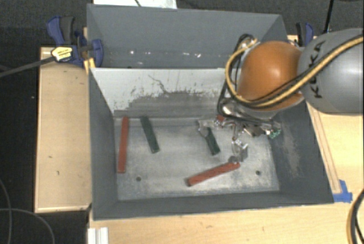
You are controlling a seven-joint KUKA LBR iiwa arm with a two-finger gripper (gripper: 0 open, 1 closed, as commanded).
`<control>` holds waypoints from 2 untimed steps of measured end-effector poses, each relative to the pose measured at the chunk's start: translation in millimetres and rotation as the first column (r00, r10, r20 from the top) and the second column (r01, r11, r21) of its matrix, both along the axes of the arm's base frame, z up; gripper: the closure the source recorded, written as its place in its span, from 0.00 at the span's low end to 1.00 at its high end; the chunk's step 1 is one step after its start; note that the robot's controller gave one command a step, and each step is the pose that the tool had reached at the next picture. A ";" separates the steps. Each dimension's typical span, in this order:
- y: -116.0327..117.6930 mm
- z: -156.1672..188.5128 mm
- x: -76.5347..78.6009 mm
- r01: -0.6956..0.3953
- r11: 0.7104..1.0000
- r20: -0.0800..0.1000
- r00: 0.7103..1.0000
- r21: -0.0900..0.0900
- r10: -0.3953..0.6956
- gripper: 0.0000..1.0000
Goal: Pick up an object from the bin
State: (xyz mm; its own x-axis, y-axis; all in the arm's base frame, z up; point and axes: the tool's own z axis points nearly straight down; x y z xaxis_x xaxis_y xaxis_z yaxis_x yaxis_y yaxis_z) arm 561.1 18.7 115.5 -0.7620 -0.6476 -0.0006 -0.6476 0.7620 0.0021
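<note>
We are observing the gripper hanging low on the right of the bin, just above the right end of a red stick near the front wall. A dark green stick is lying just beside it. We cannot tell the pincer's opening or whether it holds anything.

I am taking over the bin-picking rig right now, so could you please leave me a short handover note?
Gripper: down near the floor of the bin, on its right side, next to the right dark green stick and by the upper end of the slanted red stick.
Others: left red stick and left dark green stick lie apart on the left.
Done: no stick lifted; all four lie on the floor.
Left: grasp one stick and lift it out.
</note>
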 end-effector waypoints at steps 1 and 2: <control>-27.4 -5.8 -5.3 -0.068 0.998 0.003 0.998 -0.001 0.068 0.00; -32.4 -38.1 -6.3 -0.059 0.998 0.004 0.998 -0.001 0.059 0.00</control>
